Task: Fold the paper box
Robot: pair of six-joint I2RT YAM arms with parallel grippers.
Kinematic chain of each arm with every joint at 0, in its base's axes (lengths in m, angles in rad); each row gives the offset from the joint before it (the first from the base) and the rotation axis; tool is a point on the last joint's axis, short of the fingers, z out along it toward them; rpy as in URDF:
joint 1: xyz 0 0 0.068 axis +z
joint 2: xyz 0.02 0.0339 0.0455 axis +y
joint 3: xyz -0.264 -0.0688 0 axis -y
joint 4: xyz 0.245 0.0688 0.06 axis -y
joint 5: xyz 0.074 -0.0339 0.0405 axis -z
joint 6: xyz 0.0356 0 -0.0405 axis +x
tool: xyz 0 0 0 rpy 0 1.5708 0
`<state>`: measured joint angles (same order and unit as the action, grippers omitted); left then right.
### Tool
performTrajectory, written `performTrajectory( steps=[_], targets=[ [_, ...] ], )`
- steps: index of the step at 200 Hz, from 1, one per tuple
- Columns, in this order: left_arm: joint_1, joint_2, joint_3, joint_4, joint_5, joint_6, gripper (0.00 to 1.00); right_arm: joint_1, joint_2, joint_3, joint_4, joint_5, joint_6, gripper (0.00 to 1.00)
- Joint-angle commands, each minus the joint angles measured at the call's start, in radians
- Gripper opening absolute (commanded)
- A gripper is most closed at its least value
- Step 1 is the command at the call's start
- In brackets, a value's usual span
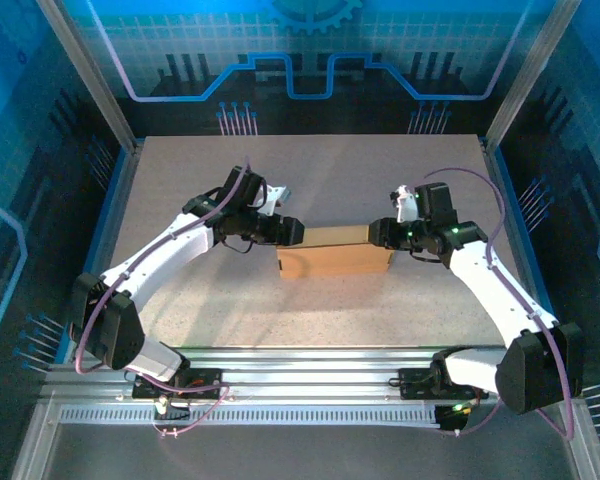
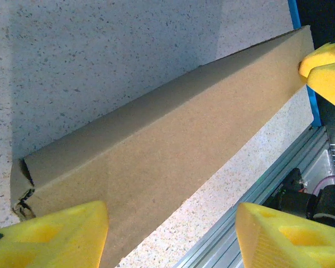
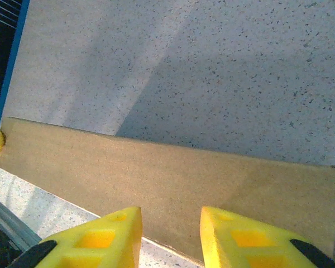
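The paper box [image 1: 335, 258] lies in the middle of the counter [image 1: 310, 170], long axis left to right. The left gripper [image 1: 290, 232] sits at its left end, fingers wide apart; the right gripper [image 1: 378, 233] at its right end, narrowly parted.

Top looks down; wrists closely share paper box [image 2: 173, 151]

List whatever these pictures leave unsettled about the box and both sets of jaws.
- Top external: both ends of the paper box are covered by the left jaws and right jaws, so contact there is hidden.
- Left wrist: the box's lower near corner sits behind the open left jaws and the bottom edge.
- Right wrist: the right jaws cover the box's near edge; whether they pinch cardboard cannot be told.
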<state>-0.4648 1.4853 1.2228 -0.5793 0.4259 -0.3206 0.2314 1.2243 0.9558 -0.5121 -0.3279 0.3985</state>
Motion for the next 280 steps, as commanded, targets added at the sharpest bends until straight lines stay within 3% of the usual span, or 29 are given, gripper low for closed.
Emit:
performTrajectory(
  steps=[1, 35, 51, 75, 97, 122, 140, 196, 241, 280],
  targets=[
    [-0.011, -0.006, -0.054, -0.016, -0.004, -0.030, 0.63, 0.023, 0.023, -0.022, -0.072, 0.062, -0.023, 0.35],
    [-0.011, -0.024, -0.009, 0.018, -0.007, -0.041, 0.63, 0.057, 0.008, 0.045, -0.072, 0.063, -0.037, 0.37],
    [-0.011, -0.025, 0.029, 0.035, -0.023, -0.047, 0.66, 0.086, 0.006, 0.083, -0.066, 0.062, -0.062, 0.41],
    [-0.011, -0.038, 0.069, 0.067, -0.033, -0.063, 0.77, 0.138, 0.003, 0.152, -0.082, 0.084, -0.145, 0.62],
    [-0.011, -0.084, 0.068, 0.087, -0.048, -0.072, 0.98, 0.171, 0.004, 0.201, -0.109, 0.096, -0.241, 1.00],
    [-0.010, -0.164, 0.021, 0.111, -0.065, -0.090, 0.99, 0.204, 0.008, 0.219, -0.108, 0.092, -0.359, 1.00],
    [-0.012, -0.232, -0.046, 0.149, -0.064, -0.125, 0.99, 0.245, 0.017, 0.235, -0.114, 0.163, -0.445, 1.00],
    [-0.021, -0.477, -0.433, 0.430, -0.104, -0.262, 0.99, 0.299, 0.175, 0.457, -0.350, 0.138, -0.652, 1.00],
    [-0.036, -0.582, -0.585, 0.465, -0.136, -0.302, 0.99, 0.390, 0.299, 0.592, -0.442, 0.222, -0.760, 1.00],
    [-0.035, -0.634, -0.621, 0.446, -0.165, -0.289, 0.99, 0.444, 0.413, 0.687, -0.516, 0.327, -0.828, 1.00]
  ],
)
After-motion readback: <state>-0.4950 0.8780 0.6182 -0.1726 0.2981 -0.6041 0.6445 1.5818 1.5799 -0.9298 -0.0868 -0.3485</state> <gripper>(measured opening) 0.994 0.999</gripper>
